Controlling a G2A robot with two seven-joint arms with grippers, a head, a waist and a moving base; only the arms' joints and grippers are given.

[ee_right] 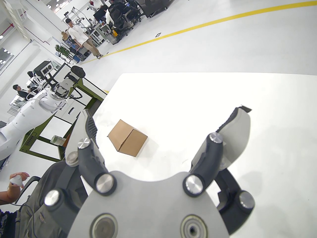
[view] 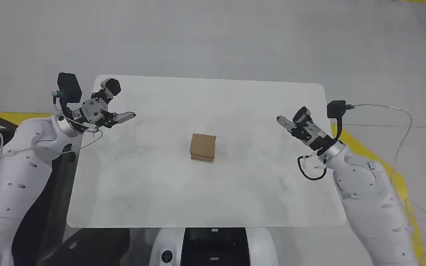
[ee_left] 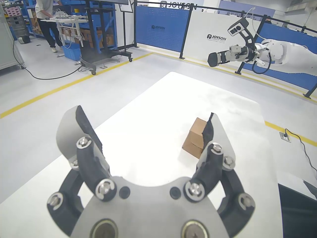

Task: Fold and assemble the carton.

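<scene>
A small brown carton [view: 203, 147] stands closed as a box near the middle of the white table [view: 200, 193]. It also appears as the carton [ee_left: 195, 137] in the left wrist view and the carton [ee_right: 127, 141] in the right wrist view. My left gripper [view: 118, 101] hovers over the table's far left corner, open and holding nothing; its fingers [ee_left: 84, 130] stand wide apart. My right gripper [view: 291, 121] hangs over the table's right side, also open and empty, with its fingers [ee_right: 237, 122] spread. Both grippers are well away from the carton.
The table's surface around the carton is bare white. Grey floor with yellow lines [view: 16, 118] surrounds the table. A person in grey trousers sits beside the table in the right wrist view. A cable [view: 383, 106] runs from the right arm.
</scene>
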